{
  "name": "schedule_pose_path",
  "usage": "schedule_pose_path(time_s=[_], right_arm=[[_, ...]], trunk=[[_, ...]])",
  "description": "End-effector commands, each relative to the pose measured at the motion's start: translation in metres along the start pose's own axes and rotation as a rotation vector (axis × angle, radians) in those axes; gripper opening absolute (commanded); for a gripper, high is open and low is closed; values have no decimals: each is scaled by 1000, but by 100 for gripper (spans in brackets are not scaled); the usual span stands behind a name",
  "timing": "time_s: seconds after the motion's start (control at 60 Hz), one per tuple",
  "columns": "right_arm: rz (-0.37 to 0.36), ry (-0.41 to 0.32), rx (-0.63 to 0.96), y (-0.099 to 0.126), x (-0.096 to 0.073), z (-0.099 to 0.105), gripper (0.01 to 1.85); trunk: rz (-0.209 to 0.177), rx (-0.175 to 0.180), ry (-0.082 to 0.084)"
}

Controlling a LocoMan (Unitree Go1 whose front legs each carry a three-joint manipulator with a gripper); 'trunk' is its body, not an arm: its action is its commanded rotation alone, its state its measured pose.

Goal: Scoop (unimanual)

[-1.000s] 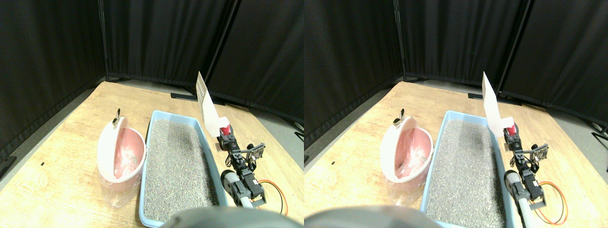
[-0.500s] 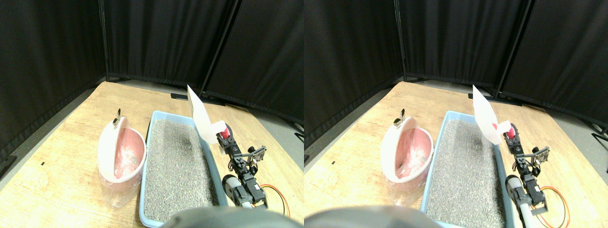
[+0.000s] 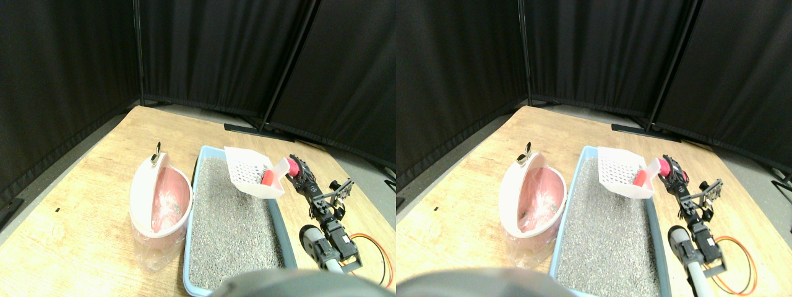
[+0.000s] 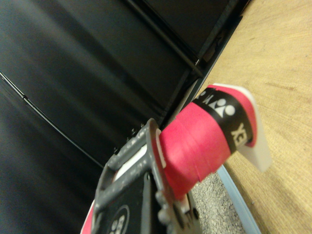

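Note:
A white slotted scoop (image 3: 246, 169) hangs roughly level over the far right part of the blue litter tray (image 3: 199, 179), its open face turned toward me. The tray is filled with grey litter (image 3: 229, 223). My right gripper (image 3: 296, 172) is shut on the scoop's red-wrapped handle (image 3: 270, 177), just beyond the tray's right rim. In the wrist view the red handle (image 4: 197, 146) runs out past the dark jaw frame, with the tray rim (image 4: 240, 205) and the litter (image 4: 214, 210) below it. I see nothing inside the scoop.
A pink bin with a tipped-up white lid (image 3: 159, 204) stands left of the tray, lined with a clear bag. An orange cable (image 3: 378, 260) loops on the wooden board at lower right. Black curtains (image 3: 204, 49) and their floor feet close off the back.
The scoop has swung from standing upright to lying nearly level, moving left over the tray's far end. The arm has leaned forward with it. The camera view shifted slightly.

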Motion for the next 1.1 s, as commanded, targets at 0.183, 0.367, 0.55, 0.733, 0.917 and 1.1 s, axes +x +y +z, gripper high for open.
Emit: schedule_pose_path(time_s=[0.183,0.367,0.55,0.733,0.917,1.1], right_arm=[[111,-47,-75,17,4,15,5],[152,-19,-172,23,6,15,5],[184,-5,-185,30,12,11,5],[190,1,-168,34,16,7,5],[227,17,-167,41,17,4,5],[259,24,-166,46,20,3,5]], trunk=[[32,-22,6],[54,-31,5],[73,-40,6],[73,-40,6],[122,-60,-2],[128,-63,-3]])
